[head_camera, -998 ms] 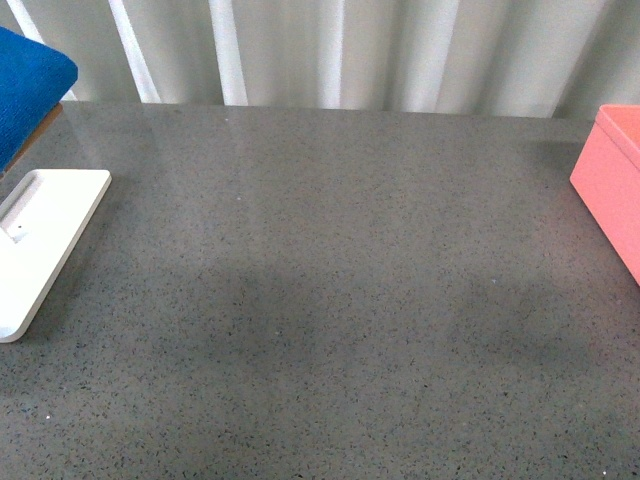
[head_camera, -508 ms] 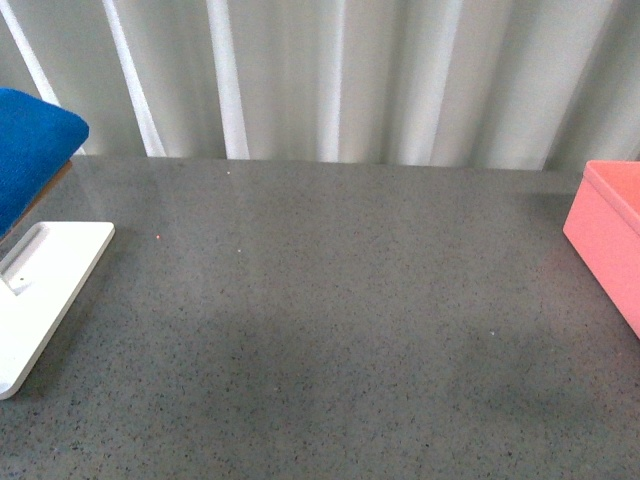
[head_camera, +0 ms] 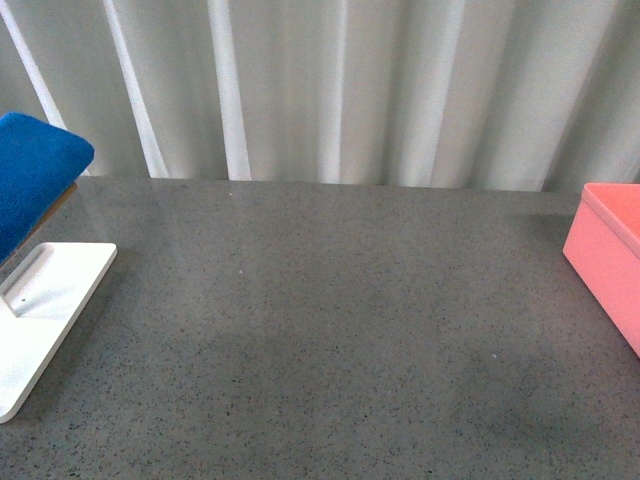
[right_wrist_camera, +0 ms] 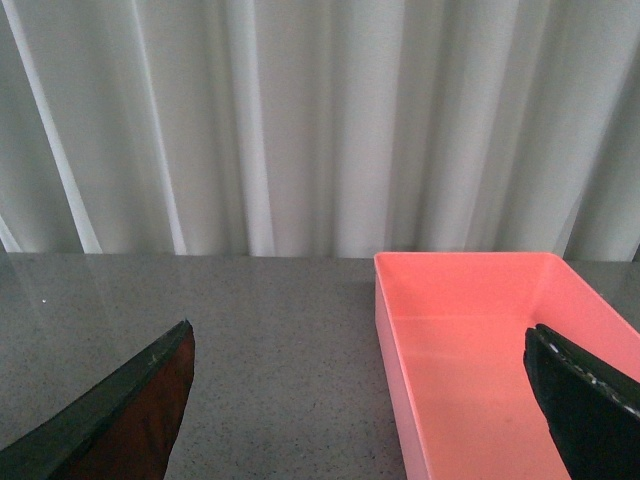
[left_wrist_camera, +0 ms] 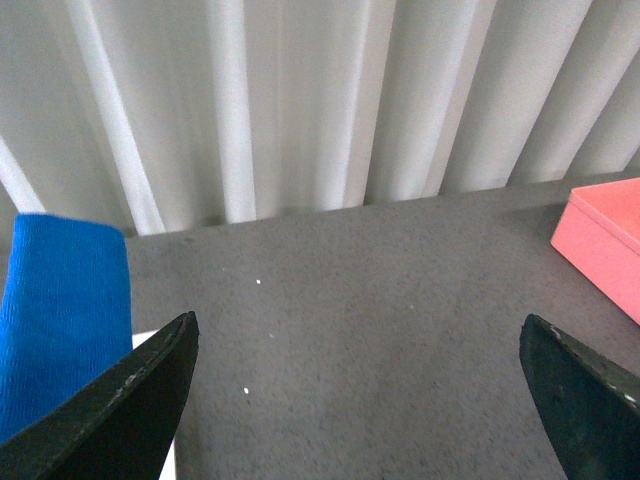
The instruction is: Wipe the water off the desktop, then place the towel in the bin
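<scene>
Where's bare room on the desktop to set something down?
The wide middle of the desktop, between the white stand at left and the bin at right, back to the curtain. Crowded by the towel and stand, far left.

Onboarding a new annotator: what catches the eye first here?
The bright blue towel stands out at the left edge of the desktop, hanging above a flat white stand. Opposite, at the right edge, sits the salmon-pink bin, which looks empty in the right wrist view.
</scene>
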